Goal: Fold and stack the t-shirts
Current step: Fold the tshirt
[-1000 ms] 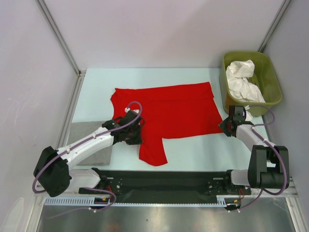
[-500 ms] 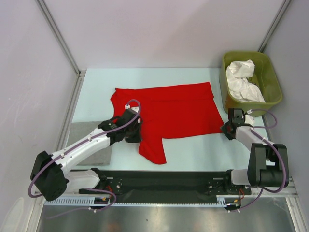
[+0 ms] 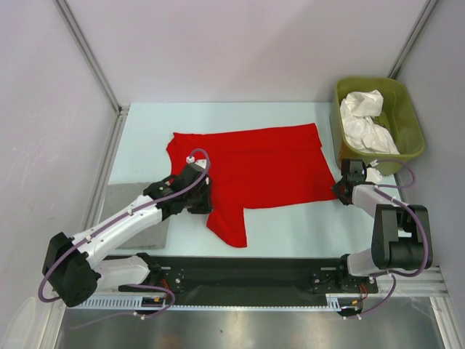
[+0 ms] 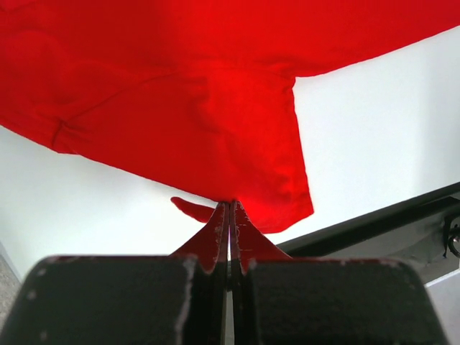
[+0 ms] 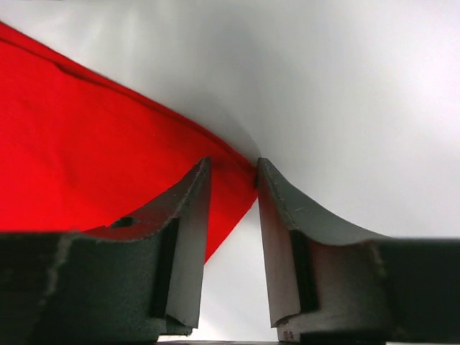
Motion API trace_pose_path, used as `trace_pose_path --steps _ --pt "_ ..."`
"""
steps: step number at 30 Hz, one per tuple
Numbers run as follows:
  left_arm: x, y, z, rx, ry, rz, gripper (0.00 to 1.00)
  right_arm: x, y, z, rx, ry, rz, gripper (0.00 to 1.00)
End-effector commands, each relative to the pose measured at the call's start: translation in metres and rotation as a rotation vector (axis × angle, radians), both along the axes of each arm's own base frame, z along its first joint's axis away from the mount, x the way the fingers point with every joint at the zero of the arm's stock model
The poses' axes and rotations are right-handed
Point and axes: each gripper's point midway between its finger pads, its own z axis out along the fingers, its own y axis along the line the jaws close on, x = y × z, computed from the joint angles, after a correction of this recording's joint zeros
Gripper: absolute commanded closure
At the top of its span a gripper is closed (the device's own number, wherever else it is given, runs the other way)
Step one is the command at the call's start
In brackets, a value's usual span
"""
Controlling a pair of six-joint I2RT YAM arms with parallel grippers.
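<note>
A red t-shirt (image 3: 269,163) lies spread flat on the table, one sleeve pointing toward the near edge. My left gripper (image 3: 205,200) is shut on the red cloth (image 4: 180,93) at its near-left edge, and the closed tips (image 4: 230,205) pinch a small fold. My right gripper (image 3: 340,190) sits at the shirt's near-right corner. Its fingers (image 5: 231,167) stand apart, with the corner of the red cloth (image 5: 86,144) lying between the tips. White t-shirts (image 3: 367,123) are bunched in the tub.
The olive-green tub (image 3: 415,123) stands at the far right, just beyond the right gripper. A grey pad (image 3: 123,200) lies at the left edge under the left arm. A black rail (image 3: 247,273) runs along the near edge.
The left gripper has risen slightly, still holding the cloth, and the hanging sleeve moved with it. The right gripper has dipped a little at the shirt's corner.
</note>
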Motion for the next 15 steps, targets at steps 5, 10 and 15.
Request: trace_pose_path --steps 5,10,15 --pt "0.012 -0.007 0.029 -0.054 -0.093 -0.018 1.00 -0.017 0.006 -0.002 0.010 0.064 -0.028 0.76" --pt "0.013 -0.008 0.029 -0.060 -0.094 -0.019 1.00 -0.021 0.003 0.000 -0.018 0.089 -0.019 0.82" --pt "0.015 -0.009 0.033 -0.070 -0.106 -0.008 1.00 -0.023 -0.003 0.005 -0.081 0.113 0.024 0.96"
